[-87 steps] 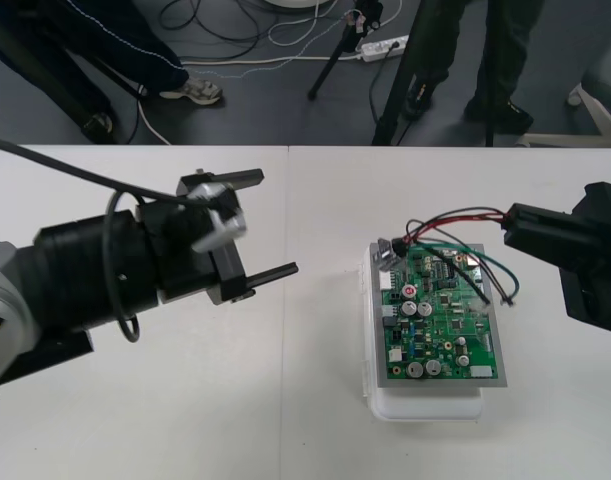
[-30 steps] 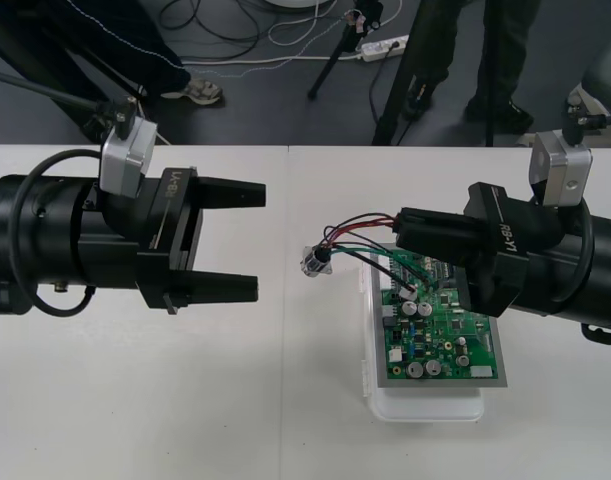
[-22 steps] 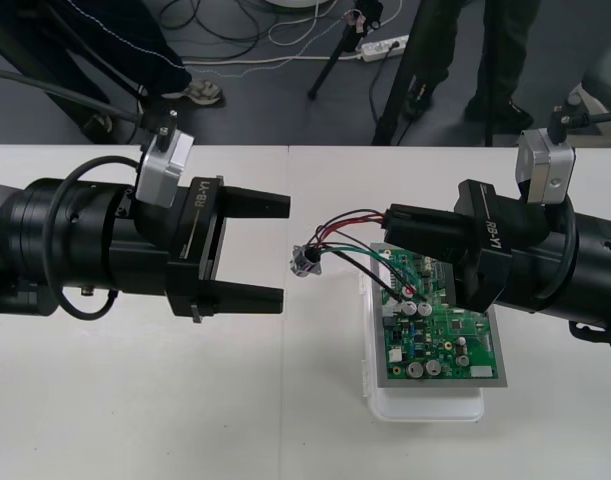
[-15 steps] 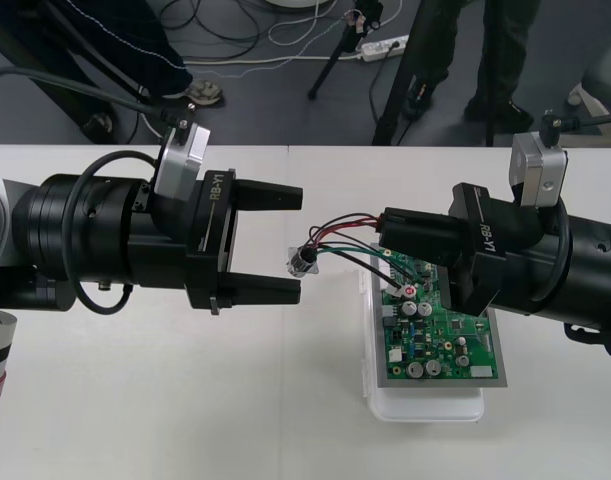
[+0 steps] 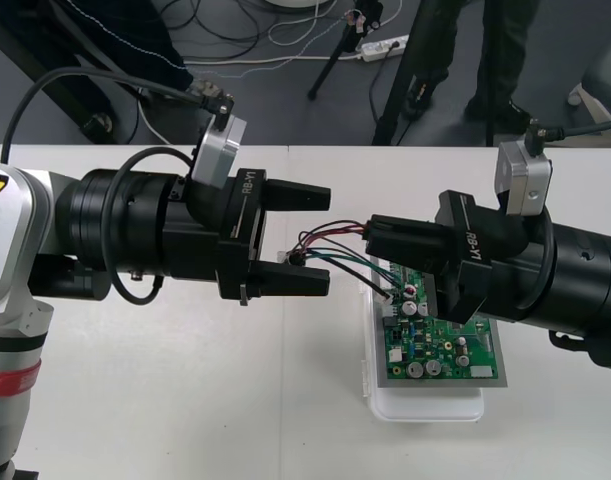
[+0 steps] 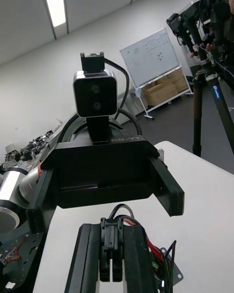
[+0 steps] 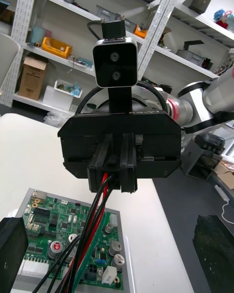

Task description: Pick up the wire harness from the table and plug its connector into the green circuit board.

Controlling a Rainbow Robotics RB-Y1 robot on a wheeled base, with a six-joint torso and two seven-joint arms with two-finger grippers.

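My right gripper is shut on the wire harness and holds it in the air left of the green circuit board. The red, black and green wires loop leftward to the metal socket. That socket hangs below the spread fingers of my left gripper, which is open. One black wire trails down to the board's left edge. In the right wrist view my shut fingers pinch the wires, facing the left gripper. In the left wrist view the right gripper holds the wires above the board.
The board rests on a white base at the right of the table. Bare table lies in front of the left arm. Cables and tripod legs stand on the dark floor beyond the far edge.
My left gripper has moved right until its open fingers are above the socket. The right gripper has shifted left with the harness, away from the board's far corner.
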